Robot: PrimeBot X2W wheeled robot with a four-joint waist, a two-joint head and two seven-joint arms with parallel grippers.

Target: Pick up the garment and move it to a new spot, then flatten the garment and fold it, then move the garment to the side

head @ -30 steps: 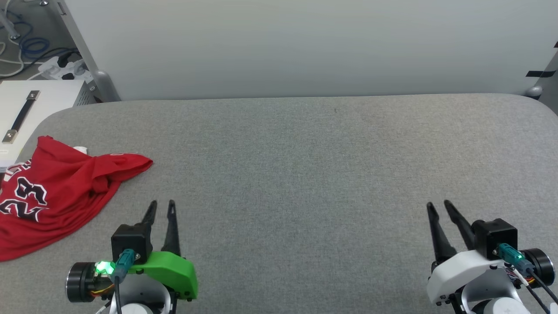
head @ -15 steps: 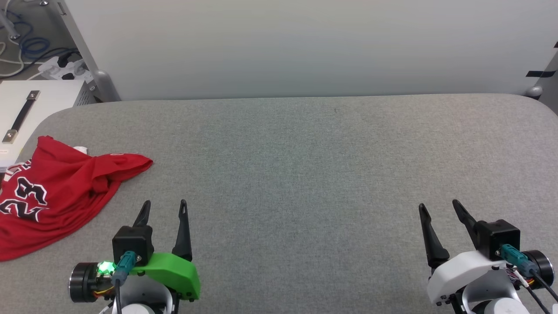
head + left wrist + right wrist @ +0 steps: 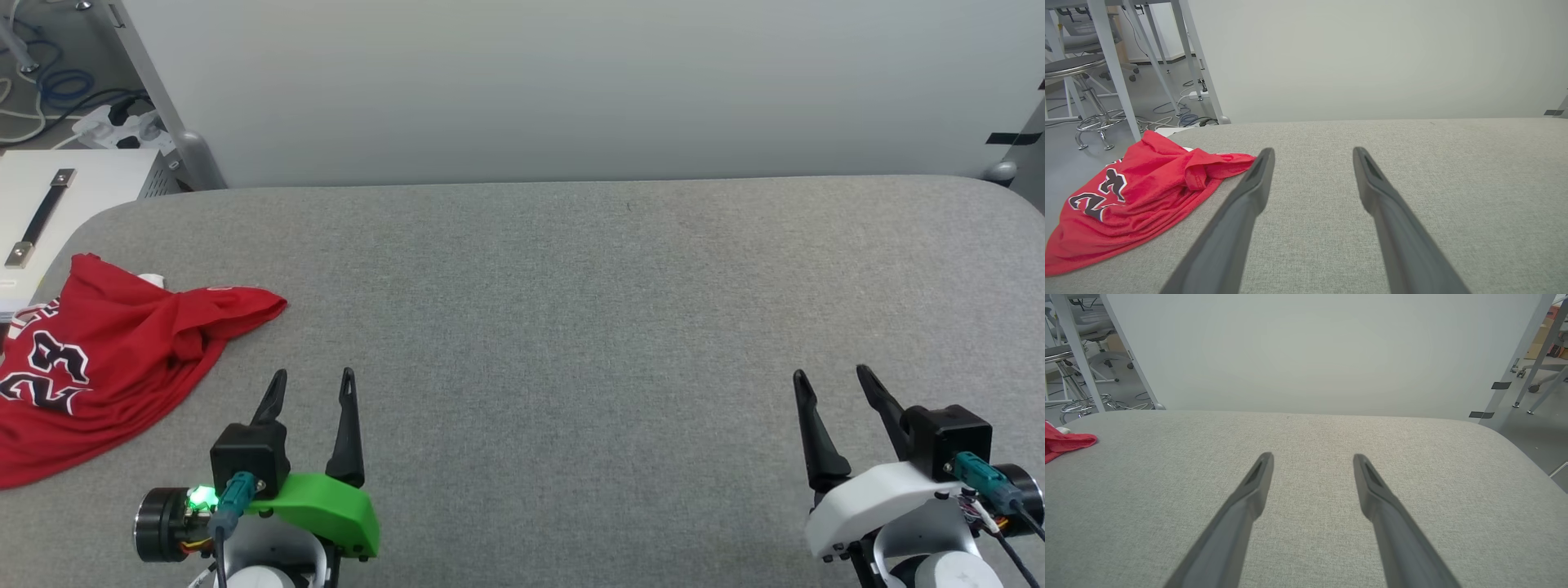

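The red jersey garment [image 3: 114,351] lies crumpled at the left edge of the grey padded table [image 3: 571,310], its black number 23 facing up. In the left wrist view the garment [image 3: 1139,196] sits left of my fingers. My left gripper [image 3: 313,377] hovers open just right of the garment, apart from it, with nothing between its fingers. Far off at the lower right, my right gripper [image 3: 830,376] is open and empty too. A red corner of the garment [image 3: 1065,443] shows at the left edge of the right wrist view.
A white cabinet with a dark handle [image 3: 49,204] stands off the table's left edge, with cables and a power strip [image 3: 114,122] on the floor behind. A pale wall panel [image 3: 571,82] backs the table. A stool [image 3: 1081,81] and table legs stand beyond.
Both grippers have gone from about half open to fully open. The right gripper has shifted slightly right. The garment has not moved.
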